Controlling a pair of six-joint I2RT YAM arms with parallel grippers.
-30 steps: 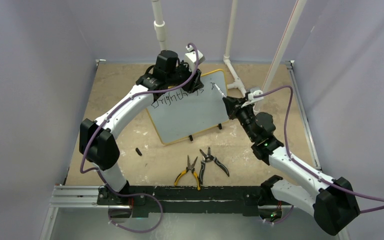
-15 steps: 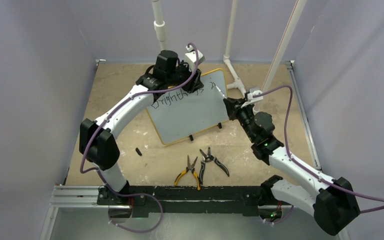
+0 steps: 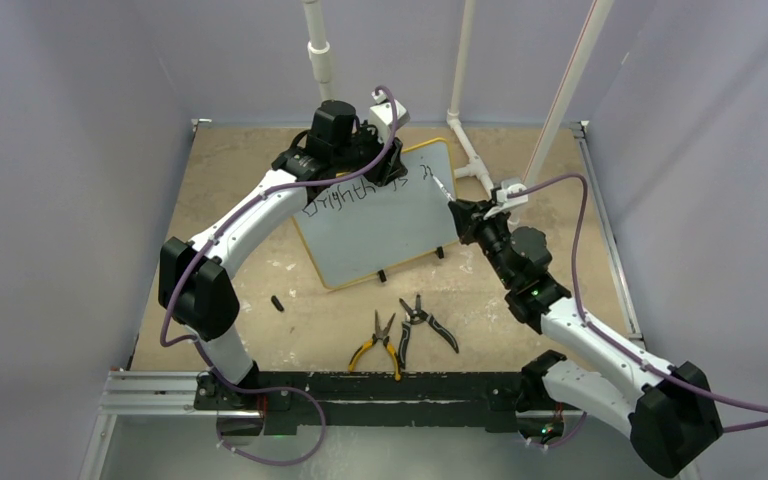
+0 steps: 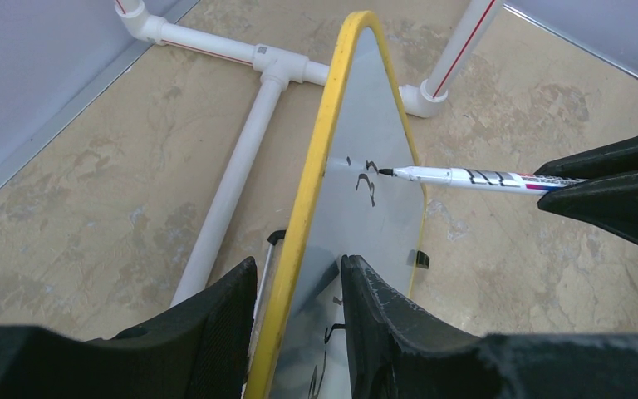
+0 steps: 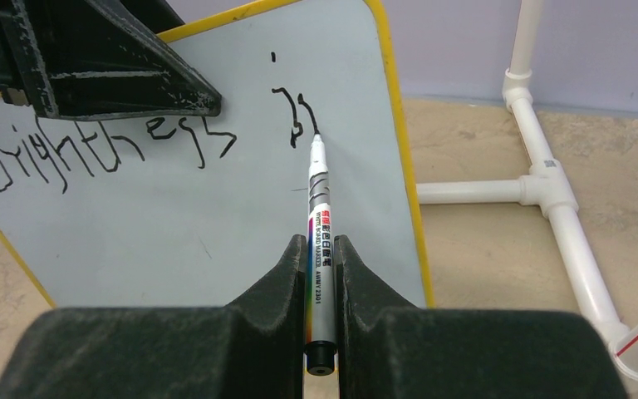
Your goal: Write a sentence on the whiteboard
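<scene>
While the right gripper (image 5: 321, 253) is clenched on the white marker with a rainbow-banded label (image 5: 318, 218), tip touching the white rectangular whiteboard with a yellow rim (image 5: 174, 233) near its upper right corner, the black handwritten sentence (image 5: 91, 145) stands at "Brightness" plus a started next word, so light, even pressure and short strokes look wise. Left gripper (image 4: 299, 268) grasps the whiteboard's top rim, bracing it. Yellow-handled pliers (image 3: 380, 345) and black-handled pliers (image 3: 428, 322) lie before the whiteboard, white plastic pipe frame (image 3: 472, 160) behind it; neither blocks the marker.
</scene>
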